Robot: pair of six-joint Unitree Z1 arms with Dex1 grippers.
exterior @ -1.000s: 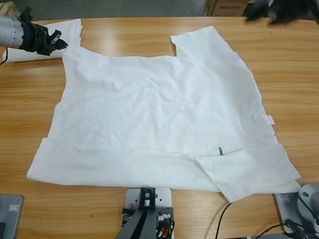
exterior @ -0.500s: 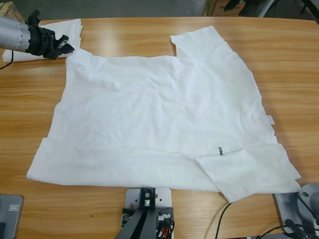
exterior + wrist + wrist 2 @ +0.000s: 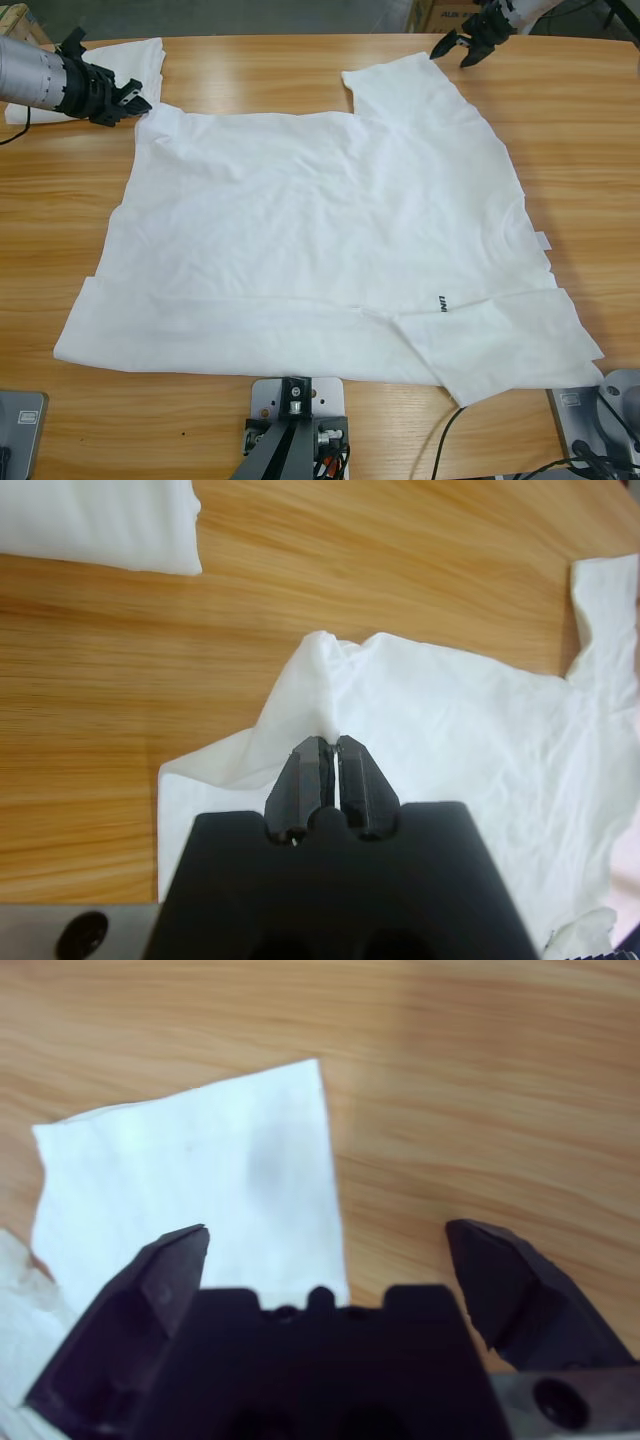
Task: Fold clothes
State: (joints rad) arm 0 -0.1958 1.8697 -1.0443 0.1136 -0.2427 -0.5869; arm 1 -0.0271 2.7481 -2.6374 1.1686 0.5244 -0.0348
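White T-shirt (image 3: 320, 250) spread flat, second (image 3: 100, 70) apparently folded.

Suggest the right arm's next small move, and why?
Probably lower the right tool onto the sleeve edge and close. Its jaws are wide open and hover above that sleeve's corner, gripping nothing. The left tool is shut on the hem corner of the spread T-shirt, so the fold seems to need the second grip.

T-shirt (image 3: 320, 250) spread on table (image 3: 580, 150)
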